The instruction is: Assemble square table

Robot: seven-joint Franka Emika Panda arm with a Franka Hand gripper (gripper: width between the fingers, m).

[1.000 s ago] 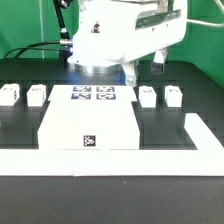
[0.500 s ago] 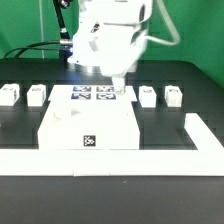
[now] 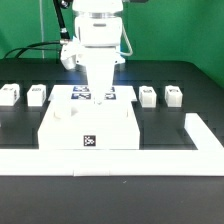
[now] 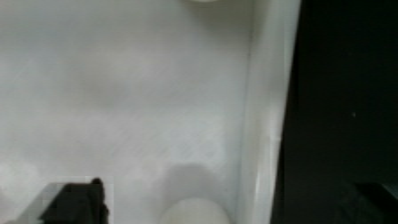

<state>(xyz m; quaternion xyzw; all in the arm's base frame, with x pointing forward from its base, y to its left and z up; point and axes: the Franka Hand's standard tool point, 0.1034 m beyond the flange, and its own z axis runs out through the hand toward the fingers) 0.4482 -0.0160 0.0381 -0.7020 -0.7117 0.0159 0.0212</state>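
Black tabletop (image 3: 20,130), green wall in the upper right of the exterior view. The big white square plastic slab (image 3: 90,125) sat dead centre. Two small white leg blocks sat mid-left (image 3: 10,94) (image 3: 37,94) and two mid-right (image 3: 148,95) (image 3: 172,96). The white two-finger claw (image 3: 101,95) hung over the slab's far edge, and the wrist cam showed its dark fingertips (image 4: 75,200) spread wide, gripping nothing.

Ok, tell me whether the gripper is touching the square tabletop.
Cannot tell. In the exterior view the gripper overlaps the back edge of the square tabletop, hiding any gap; the wrist view crops the fingertips.
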